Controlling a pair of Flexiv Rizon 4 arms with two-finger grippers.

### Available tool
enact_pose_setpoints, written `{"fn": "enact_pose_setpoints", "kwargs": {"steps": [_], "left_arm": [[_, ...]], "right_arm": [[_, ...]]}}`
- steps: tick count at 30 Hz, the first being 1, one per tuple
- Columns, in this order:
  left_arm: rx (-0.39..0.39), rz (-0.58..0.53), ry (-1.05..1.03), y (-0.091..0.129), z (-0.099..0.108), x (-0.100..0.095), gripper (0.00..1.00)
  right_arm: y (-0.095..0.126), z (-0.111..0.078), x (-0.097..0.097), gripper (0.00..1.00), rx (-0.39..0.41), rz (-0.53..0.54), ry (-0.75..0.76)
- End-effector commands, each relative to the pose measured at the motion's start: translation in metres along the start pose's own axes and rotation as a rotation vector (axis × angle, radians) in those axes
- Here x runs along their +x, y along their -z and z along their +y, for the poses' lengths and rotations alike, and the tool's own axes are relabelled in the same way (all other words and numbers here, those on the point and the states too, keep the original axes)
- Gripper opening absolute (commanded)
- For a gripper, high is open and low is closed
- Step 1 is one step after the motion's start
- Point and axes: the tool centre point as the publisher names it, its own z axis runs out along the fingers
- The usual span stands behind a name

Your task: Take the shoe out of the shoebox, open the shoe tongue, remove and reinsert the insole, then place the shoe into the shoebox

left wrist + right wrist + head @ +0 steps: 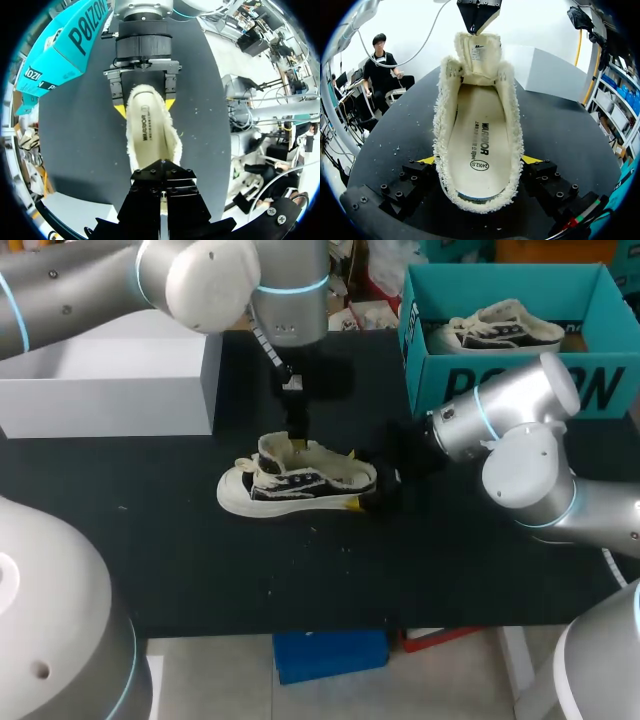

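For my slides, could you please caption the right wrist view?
Right gripper clamps shoe at heel; left gripper holds tongue up, insole exposed.

I see black matte surface (150, 540) | pale grey rectangular box (110, 390) standing at its far left | tiny white specks (312, 531) mid-surface

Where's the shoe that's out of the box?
Head view: the shoe lies mid-table, left of the shoebox, right gripper clamping its heel, left gripper pinching its tongue.

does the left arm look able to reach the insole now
Likely not: the left end effector is shut on the tongue, holding it up. The insole lies uncovered in the shoe, which the right end effector clamps.
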Motion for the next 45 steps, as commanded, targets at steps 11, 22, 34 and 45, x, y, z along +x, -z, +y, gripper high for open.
{"fn": "enact_pose_setpoints", "kwargs": {"steps": [11, 22, 34, 45], "left_arm": [[0.010, 0.078, 0.034, -0.034, -0.009, -0.017, 0.00], [0.000, 0.126, 0.050, -0.057, -0.017, 0.001, 0.00], [-0.013, 0.164, 0.080, -0.074, -0.014, 0.009, 0.00], [-0.013, 0.164, 0.080, -0.074, -0.014, 0.009, 0.00]], "right_arm": [[-0.001, 0.000, 0.000, 0.00, 0.001, -0.001, -0.001], [-0.001, 0.000, 0.000, 0.00, 0.001, -0.001, -0.001], [-0.001, 0.000, 0.000, 0.00, 0.001, -0.001, -0.001], [-0.001, 0.000, 0.000, 0.00, 0.001, -0.001, -0.001]]}}
